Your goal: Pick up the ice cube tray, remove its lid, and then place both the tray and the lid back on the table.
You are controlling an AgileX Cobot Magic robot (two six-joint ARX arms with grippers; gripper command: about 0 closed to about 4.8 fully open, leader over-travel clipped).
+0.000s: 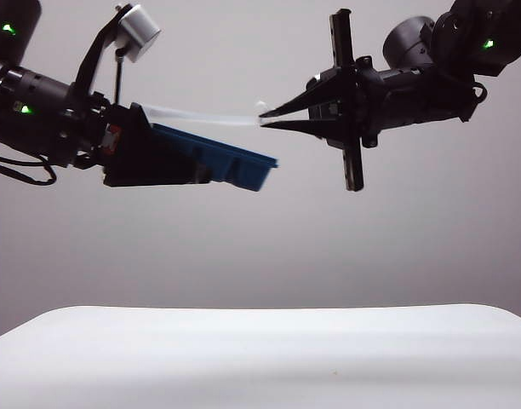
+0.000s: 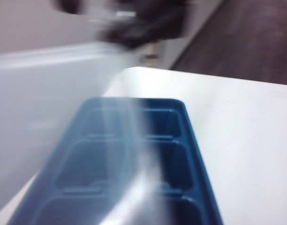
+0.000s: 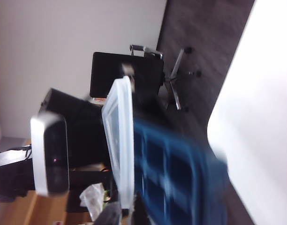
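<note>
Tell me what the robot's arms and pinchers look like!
Both arms are black and chunky, with small glowing green lights. The left gripper has a white boxy camera on a black bracket above it and a black cable looping underneath. The right gripper has long, thin, pointed black fingers and a straight black bar across its body.

left gripper (image 1: 145, 162) clamped, right gripper (image 1: 265, 121) pinched.

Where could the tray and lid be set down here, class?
The whole table shows bare from edge to edge. It is crowded only in the air above: left gripper holds the tray, right gripper pinches the lid.
</note>
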